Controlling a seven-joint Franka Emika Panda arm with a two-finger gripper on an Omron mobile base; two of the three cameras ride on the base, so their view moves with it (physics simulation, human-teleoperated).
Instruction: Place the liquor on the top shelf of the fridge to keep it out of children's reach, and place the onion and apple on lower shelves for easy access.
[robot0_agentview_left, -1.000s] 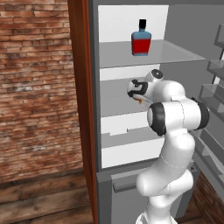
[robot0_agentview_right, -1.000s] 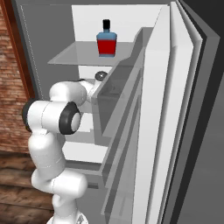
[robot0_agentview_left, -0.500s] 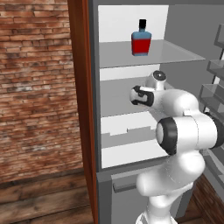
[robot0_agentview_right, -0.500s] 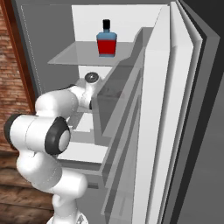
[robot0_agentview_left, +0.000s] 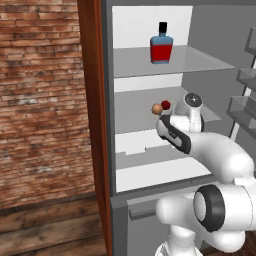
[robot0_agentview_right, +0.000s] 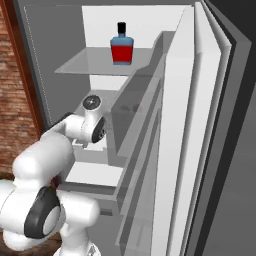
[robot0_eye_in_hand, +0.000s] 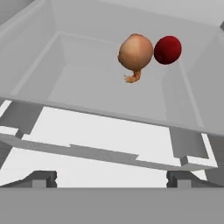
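Gripper (robot0_eye_in_hand: 112, 178) spread wide and holding nothing, dark tips just in front of the fridge (robot0_agentview_left: 107, 100) opening, aimed into the compartment. Straight ahead and slightly above the tips, on one of the lower shelves (robot0_eye_in_hand: 100, 89): the onion (robot0_eye_in_hand: 135, 53) and the apple (robot0_eye_in_hand: 167, 49), side by side and touching or nearly so, apple to the right. High above the tool, on the top shelf (robot0_agentview_left: 200, 61): the liquor (robot0_agentview_left: 161, 47), upright, well apart from the hand. By the look of it, all three items placed, with a clean pull-back out of the cabinet left to do. Main risk from here: a forward or upward drift of the hand nudging the two round items, either of which could roll toward the shelf's front lip and drop. Second risk: the elbow or forearm swinging right into the door racks (robot0_agentview_left: 246, 95) during retreat, since the arm sits close beside them in the right base view. Shelf edge just ahead of the tips, white drawer fronts (robot0_eye_in_hand: 105, 144) beneath. Open room mostly behind the tool, away from the cabinet; little to spare to the right.
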